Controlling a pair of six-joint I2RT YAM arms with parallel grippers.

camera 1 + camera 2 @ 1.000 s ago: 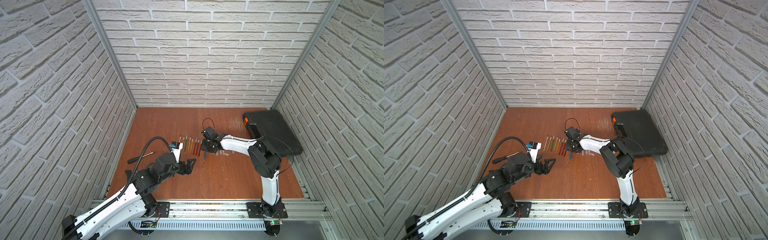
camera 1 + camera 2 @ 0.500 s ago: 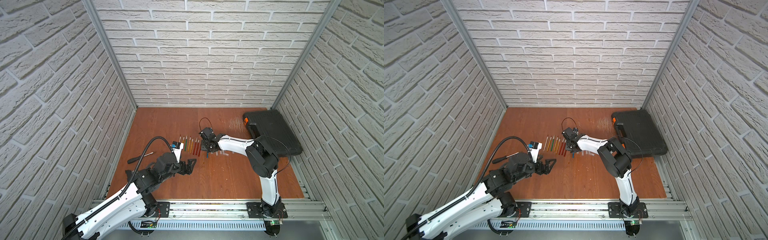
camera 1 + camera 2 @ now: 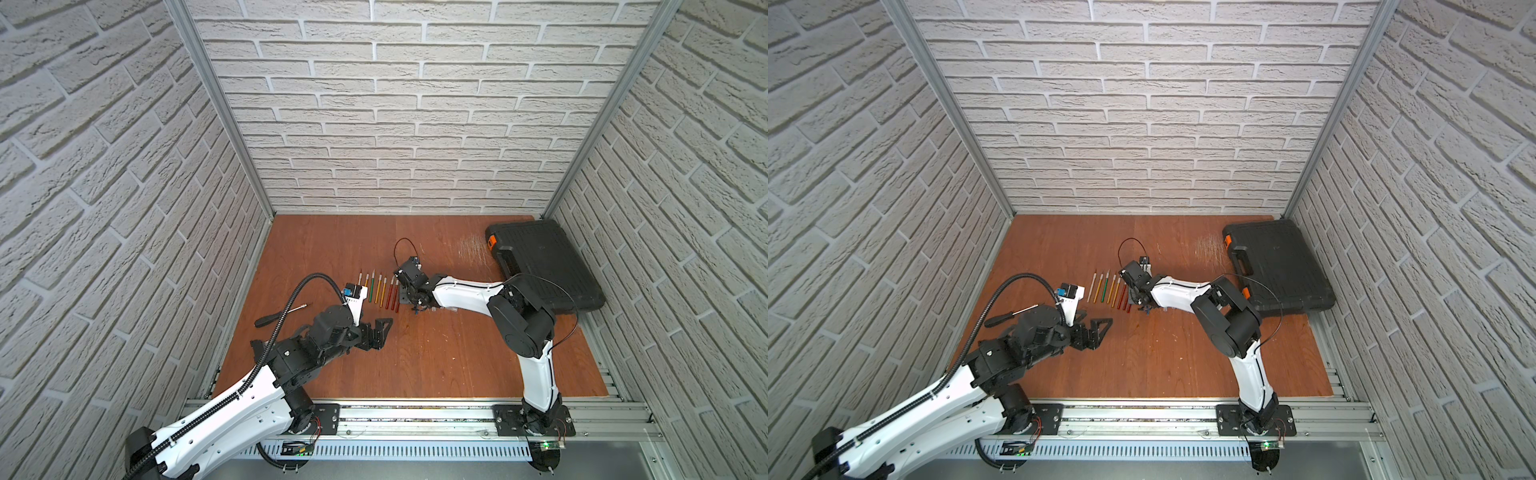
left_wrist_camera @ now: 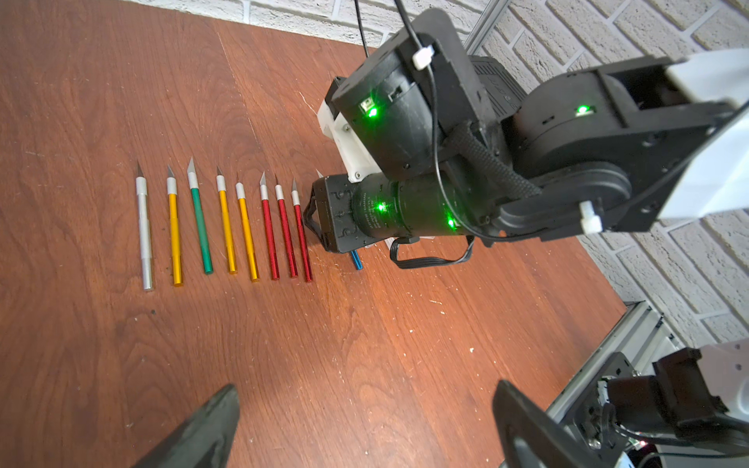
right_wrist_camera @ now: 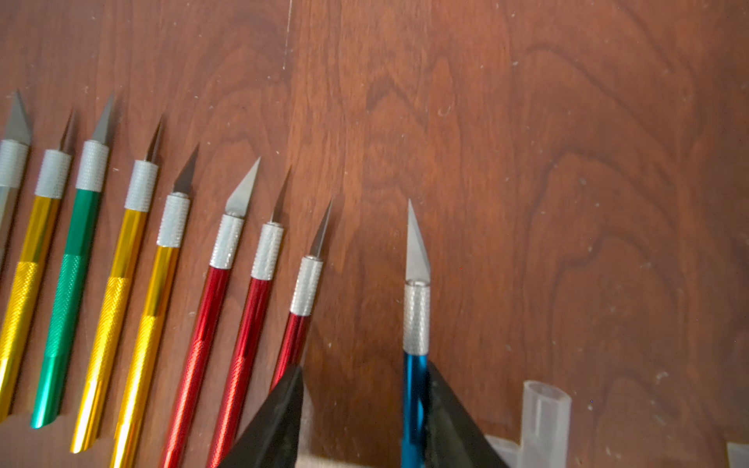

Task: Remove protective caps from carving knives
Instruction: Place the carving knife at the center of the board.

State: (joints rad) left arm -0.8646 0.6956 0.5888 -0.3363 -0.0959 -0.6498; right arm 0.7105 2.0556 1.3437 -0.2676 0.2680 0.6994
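Several carving knives point(image 3: 380, 291) point(image 3: 1111, 291) lie side by side with bare blades: silver, gold, green and red handles point(image 4: 227, 227). A blue-handled knife point(image 5: 415, 324) lies apart at the row's right end, its handle end point(image 4: 356, 259) showing under the right wrist. My right gripper point(image 5: 364, 368) is low over it and open; the blue handle rests against one finger, with a wide gap to the other. Translucent protective caps point(image 5: 545, 413) lie loose beside that finger. My left gripper point(image 3: 376, 332) point(image 3: 1096, 330) point(image 4: 367, 389) hovers wide open over bare wood, nearer the front than the row.
A shut black tool case point(image 3: 544, 266) point(image 3: 1279, 262) fills the back right corner. A black-handled screwdriver point(image 3: 270, 319) point(image 3: 1000, 318) lies by the left wall. Brick walls close in three sides and a metal rail point(image 3: 415, 411) runs along the front.
My right gripper's jaws have spread apart and its wrist has edged slightly toward the row of knives. The left arm has hardly moved.
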